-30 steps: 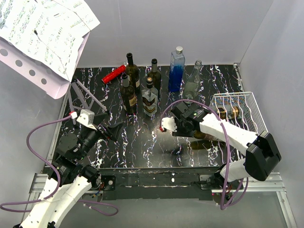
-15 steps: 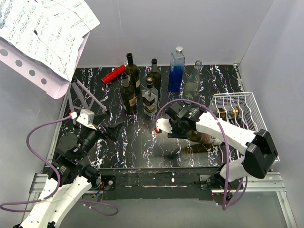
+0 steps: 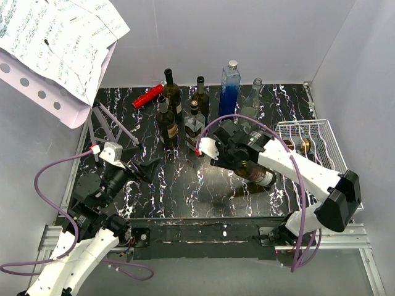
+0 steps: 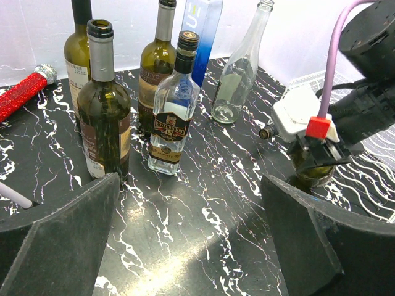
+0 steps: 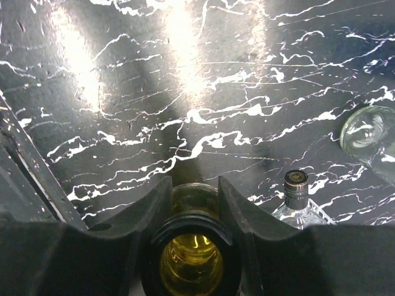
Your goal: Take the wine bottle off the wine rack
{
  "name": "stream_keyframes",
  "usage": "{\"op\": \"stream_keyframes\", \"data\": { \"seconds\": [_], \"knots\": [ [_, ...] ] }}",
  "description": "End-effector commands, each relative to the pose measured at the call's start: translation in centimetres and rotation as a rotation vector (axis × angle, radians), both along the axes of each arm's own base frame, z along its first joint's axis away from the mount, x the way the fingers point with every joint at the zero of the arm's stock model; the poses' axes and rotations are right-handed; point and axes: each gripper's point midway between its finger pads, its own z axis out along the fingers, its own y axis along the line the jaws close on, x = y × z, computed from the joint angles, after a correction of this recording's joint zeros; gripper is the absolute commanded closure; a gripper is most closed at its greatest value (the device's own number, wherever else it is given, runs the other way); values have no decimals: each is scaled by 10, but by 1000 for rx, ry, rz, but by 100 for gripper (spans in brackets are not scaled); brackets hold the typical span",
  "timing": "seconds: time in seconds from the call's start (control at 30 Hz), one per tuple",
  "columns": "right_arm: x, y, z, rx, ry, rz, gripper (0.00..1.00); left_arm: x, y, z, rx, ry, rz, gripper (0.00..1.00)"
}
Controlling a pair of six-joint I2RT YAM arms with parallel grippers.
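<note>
The wine bottle (image 3: 254, 172) is dark green with a pale label. It hangs tilted over the black marbled table, left of the white wire wine rack (image 3: 318, 131). My right gripper (image 3: 217, 155) is shut on its neck. In the right wrist view the fingers (image 5: 139, 213) clamp the neck just behind the open mouth (image 5: 192, 262). The left wrist view shows the bottle (image 4: 313, 171) under the right gripper's white and red box. My left gripper (image 3: 148, 166) stands open over bare table at the left, with nothing between its fingers (image 4: 62, 237).
Several upright bottles stand at the back: dark ones (image 3: 167, 122), a square clear one (image 3: 195, 128), a blue one (image 3: 229, 89) and a clear one (image 3: 250, 106). A red microphone (image 3: 148, 95) lies at the back left beside a music stand's legs (image 3: 111, 123). Brown items (image 3: 296, 145) remain in the rack.
My right gripper has carried the bottle left and toward the back, further from the rack, and its neck end has risen. The left arm has not moved.
</note>
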Motion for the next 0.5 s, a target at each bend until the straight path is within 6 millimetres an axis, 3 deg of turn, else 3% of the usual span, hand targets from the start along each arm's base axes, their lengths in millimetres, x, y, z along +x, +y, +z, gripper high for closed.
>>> {"op": "stream_keyframes", "data": {
  "seconds": [0.0,0.17,0.47],
  "knots": [
    [13,22,58,198,-117,-66,99,-1,2,4,2,-15,6,2],
    [34,37,99,433,-210,-155,99,-1,2,4,2,-15,7,2],
    [90,32,171,702,-376,-390,99,0,1,3,5,-8,3,2]
  ]
}}
